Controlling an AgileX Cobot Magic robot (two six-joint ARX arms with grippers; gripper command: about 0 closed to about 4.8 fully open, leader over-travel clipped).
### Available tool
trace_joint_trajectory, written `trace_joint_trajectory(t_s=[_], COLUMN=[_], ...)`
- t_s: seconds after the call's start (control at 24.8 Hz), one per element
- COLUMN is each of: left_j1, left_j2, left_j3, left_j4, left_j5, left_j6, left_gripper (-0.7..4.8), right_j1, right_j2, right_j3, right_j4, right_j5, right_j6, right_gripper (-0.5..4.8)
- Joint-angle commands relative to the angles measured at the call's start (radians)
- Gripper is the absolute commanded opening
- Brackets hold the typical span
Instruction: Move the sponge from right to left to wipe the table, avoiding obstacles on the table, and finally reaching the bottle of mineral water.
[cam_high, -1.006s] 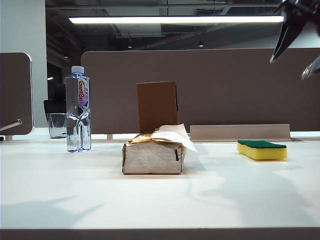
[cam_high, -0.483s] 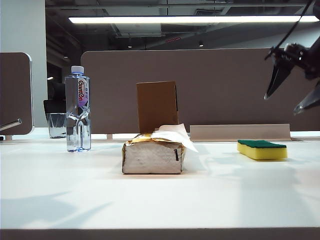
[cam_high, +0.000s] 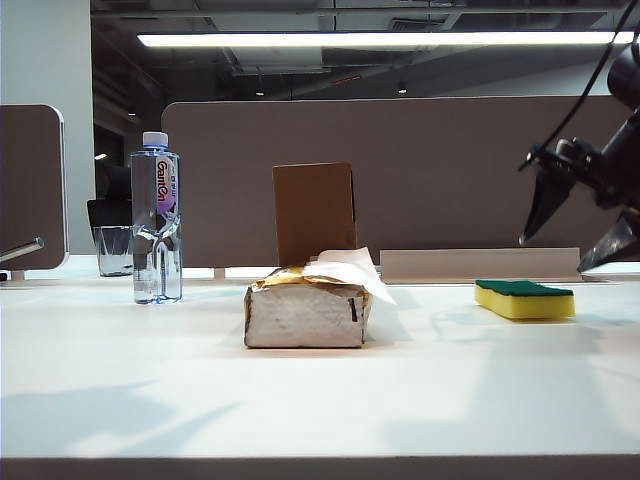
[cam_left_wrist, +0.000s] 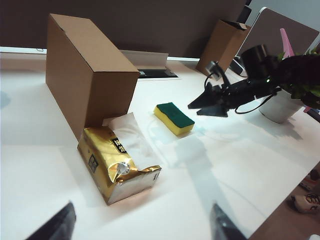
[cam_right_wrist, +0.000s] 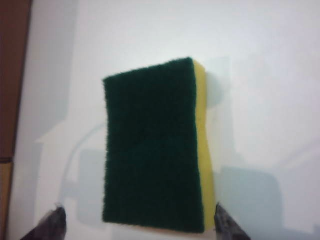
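Observation:
The sponge (cam_high: 524, 298), yellow with its green face up, lies flat on the right of the white table (cam_high: 450, 400). My right gripper (cam_high: 553, 254) hangs open just above it, slightly to its right. In the right wrist view the sponge (cam_right_wrist: 155, 150) lies beyond that gripper (cam_right_wrist: 139, 225), untouched. Of the obstacles, the tissue pack (cam_high: 308, 312) sits mid-table with the brown box (cam_high: 314, 212) upright behind it. The bottle of mineral water (cam_high: 157, 220) stands at the far left. My left gripper (cam_left_wrist: 142, 225) is open, empty, high above the table, well short of the tissue pack (cam_left_wrist: 117, 162).
A short clear glass (cam_high: 113, 250) stands behind the bottle. In the left wrist view a second cardboard box (cam_left_wrist: 222, 45) and a potted plant (cam_left_wrist: 295, 85) stand beyond the sponge (cam_left_wrist: 174, 118). A grey partition (cam_high: 450, 180) runs along the table's back.
My right gripper has come down from the upper right corner to just above the sponge, still open. The sponge, bottle and obstacles have not moved.

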Motion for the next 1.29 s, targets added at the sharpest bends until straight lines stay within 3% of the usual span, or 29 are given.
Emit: trace_joint_trajectory(t_s=[0.04, 0.6, 0.68, 0.85, 0.97, 1.17, 1.29], left_j1=[0.000, -0.001, -0.001, -0.001, -0.001, -0.001, -0.001], left_j2=[0.026, 0.040, 0.040, 0.040, 0.040, 0.041, 0.042], left_j3=[0.034, 0.054, 0.054, 0.054, 0.054, 0.054, 0.055], left_j4=[-0.009, -0.037, -0.039, -0.038, -0.038, -0.037, -0.037], left_j5=[0.007, 0.006, 0.007, 0.006, 0.006, 0.006, 0.006], left_j6=[0.027, 0.028, 0.028, 0.028, 0.035, 0.036, 0.043], left_gripper=[3.46, 3.46, 3.45, 3.45, 3.45, 3.45, 3.45], right_j1=[0.001, 0.001, 0.001, 0.002, 0.010, 0.034, 0.039], right_j2=[0.038, 0.150, 0.162, 0.206, 0.226, 0.226, 0.226], right_j3=[0.008, 0.009, 0.016, 0.079, 0.112, 0.112, 0.112], right_j4=[0.050, 0.150, 0.163, 0.107, 0.062, 0.048, 0.048], right_j5=[-0.001, 0.004, 0.024, 0.045, 0.051, 0.076, 0.085], right_j6=[-0.008, -0.006, -0.007, -0.007, -0.007, -0.008, -0.007], right_gripper=[3.82, 3.77, 3.55, 3.52, 2.71, 2.53, 1.63])
